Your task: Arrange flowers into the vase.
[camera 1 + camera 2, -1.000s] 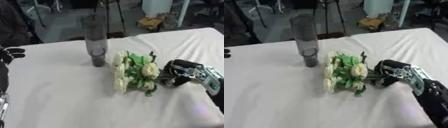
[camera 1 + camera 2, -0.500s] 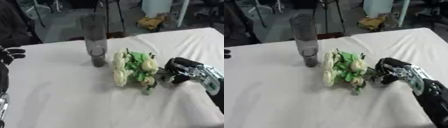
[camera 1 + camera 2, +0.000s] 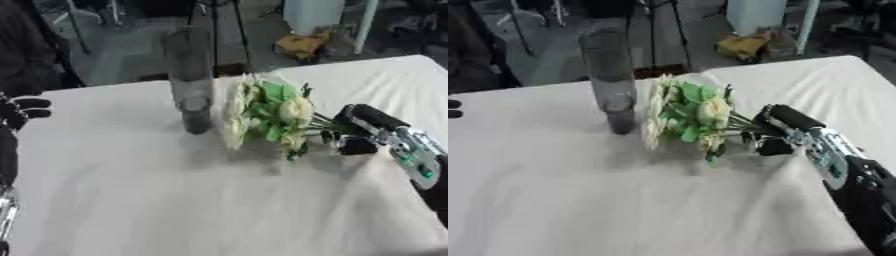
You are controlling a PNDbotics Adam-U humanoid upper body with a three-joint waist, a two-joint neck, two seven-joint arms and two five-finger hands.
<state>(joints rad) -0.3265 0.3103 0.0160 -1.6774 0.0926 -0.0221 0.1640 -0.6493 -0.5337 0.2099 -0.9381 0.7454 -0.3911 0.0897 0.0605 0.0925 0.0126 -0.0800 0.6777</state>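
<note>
A bunch of white flowers point(image 3: 262, 115) with green leaves hangs just above the white tablecloth point(image 3: 175, 200), blooms pointing left. My right hand point(image 3: 363, 131) is shut on its stems from the right side. A tall clear cylindrical vase point(image 3: 191, 80) with a dark base stands upright at the back centre, just left of the blooms. My left hand point(image 3: 19, 112) shows at the left edge with its fingers stretched out, holding nothing.
The table's far edge runs behind the vase, and beyond it lie a floor with stand legs and a yellow object point(image 3: 302, 44). Bare cloth covers the front and left of the table.
My right hand has lifted the bunch off the cloth and carried it up and back, closer to the vase. The left hand stayed at the left edge.
</note>
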